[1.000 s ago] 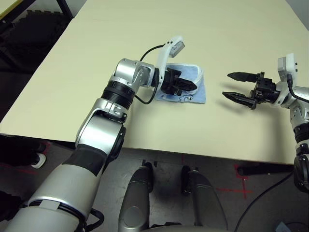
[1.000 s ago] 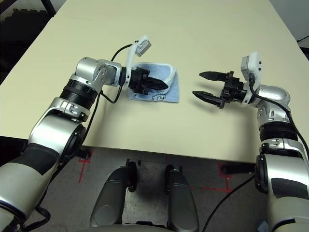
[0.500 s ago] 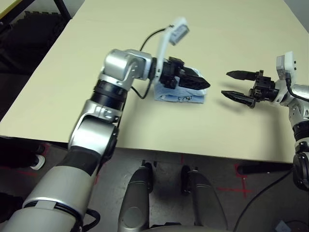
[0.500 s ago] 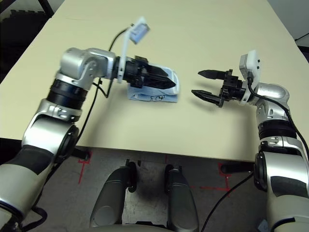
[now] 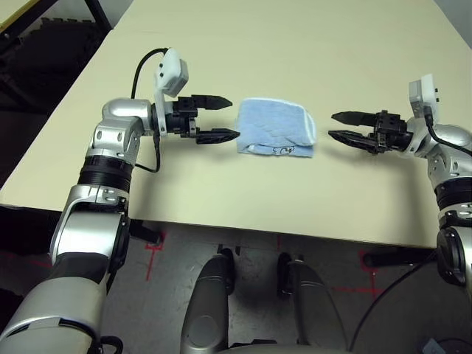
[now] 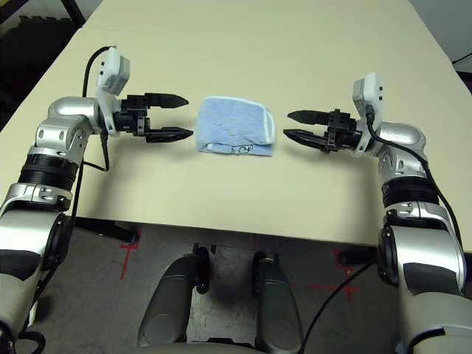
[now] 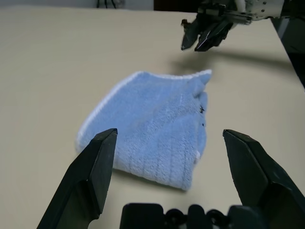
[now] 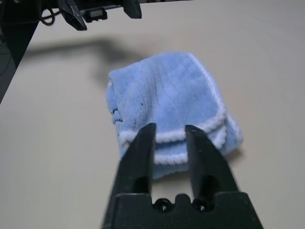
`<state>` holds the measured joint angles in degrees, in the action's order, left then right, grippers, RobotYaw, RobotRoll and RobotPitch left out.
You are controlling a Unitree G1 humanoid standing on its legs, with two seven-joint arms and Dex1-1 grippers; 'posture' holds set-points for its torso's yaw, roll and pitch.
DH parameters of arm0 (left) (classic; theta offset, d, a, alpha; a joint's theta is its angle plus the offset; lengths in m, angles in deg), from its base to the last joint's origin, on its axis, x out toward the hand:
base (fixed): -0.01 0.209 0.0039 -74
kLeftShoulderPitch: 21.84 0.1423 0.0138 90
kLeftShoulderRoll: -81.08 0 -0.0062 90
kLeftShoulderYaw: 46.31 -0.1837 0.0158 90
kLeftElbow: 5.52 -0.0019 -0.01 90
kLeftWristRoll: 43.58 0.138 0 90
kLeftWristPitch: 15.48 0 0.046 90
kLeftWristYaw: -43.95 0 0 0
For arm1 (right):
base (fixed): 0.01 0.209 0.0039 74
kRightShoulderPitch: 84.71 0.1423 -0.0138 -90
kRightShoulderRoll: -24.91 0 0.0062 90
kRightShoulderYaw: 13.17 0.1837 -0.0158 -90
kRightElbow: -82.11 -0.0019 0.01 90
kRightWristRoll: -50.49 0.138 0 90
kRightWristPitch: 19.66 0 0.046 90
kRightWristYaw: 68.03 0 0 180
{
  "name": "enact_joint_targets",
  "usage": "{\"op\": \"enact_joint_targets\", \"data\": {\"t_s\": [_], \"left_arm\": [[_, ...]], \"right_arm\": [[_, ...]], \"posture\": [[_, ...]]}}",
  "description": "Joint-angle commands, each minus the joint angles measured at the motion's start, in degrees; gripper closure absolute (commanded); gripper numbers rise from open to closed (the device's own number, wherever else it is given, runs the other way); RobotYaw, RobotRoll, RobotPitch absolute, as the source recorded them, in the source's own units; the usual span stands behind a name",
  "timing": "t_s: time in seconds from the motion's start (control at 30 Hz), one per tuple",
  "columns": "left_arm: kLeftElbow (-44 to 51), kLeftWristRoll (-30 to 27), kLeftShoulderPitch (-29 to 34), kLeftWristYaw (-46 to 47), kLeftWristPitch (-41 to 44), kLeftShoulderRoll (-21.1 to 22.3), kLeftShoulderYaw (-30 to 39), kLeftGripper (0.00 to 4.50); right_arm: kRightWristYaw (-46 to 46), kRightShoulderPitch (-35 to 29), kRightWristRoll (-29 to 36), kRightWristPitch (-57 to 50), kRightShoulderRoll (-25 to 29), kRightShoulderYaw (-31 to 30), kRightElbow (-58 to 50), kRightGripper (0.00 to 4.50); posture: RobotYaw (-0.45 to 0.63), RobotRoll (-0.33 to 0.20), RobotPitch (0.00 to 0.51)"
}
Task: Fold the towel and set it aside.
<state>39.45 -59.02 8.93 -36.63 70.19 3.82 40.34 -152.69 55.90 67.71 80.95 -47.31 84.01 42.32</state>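
Observation:
The towel [image 5: 274,136], light blue with whitish edging, lies folded on the tan table [image 5: 221,44], a small dark mark showing at its near edge. My left gripper [image 5: 232,116] hovers just left of it, open wide and empty, fingers pointing at the towel [image 7: 152,124]. On the other side, my right gripper [image 5: 332,125] is a short way from the towel [image 8: 162,95]; its fingers [image 8: 143,152] stand close together with a narrow gap and nothing between them. Neither gripper touches the cloth.
The table's near edge [image 5: 295,236] runs just below the towel and both arms. Bare tabletop stretches behind the towel. The floor with red tape marks [image 5: 369,262] lies below the edge.
My left gripper let go of the towel, opened and drew back to the left. The towel now lies flat and folded. My right gripper came closer to it and narrowed its fingers.

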Motion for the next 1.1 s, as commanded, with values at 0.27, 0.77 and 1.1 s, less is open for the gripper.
{"op": "enact_joint_targets", "data": {"t_s": [0.27, 0.77, 1.1], "left_arm": [[-10.90, 2.19, -3.87, -4.08, -7.69, -2.65, 0.57, 0.65], [-16.04, 4.56, -7.82, -3.27, -4.94, -10.00, 0.54, 4.48], [-20.85, 10.65, -7.86, 2.76, -3.31, -14.06, -1.87, 4.48]], "right_arm": [[0.37, 0.04, -0.47, 0.15, -1.81, -0.57, 0.48, 4.50], [3.65, 3.37, -1.29, 0.06, -9.83, -1.93, 1.05, 4.50], [6.42, 2.54, -4.74, 0.64, -11.32, -4.00, 5.67, 4.50]], "posture": [[0.08, 0.000, 0.209], [0.09, 0.000, 0.206], [0.08, 0.000, 0.207]]}}
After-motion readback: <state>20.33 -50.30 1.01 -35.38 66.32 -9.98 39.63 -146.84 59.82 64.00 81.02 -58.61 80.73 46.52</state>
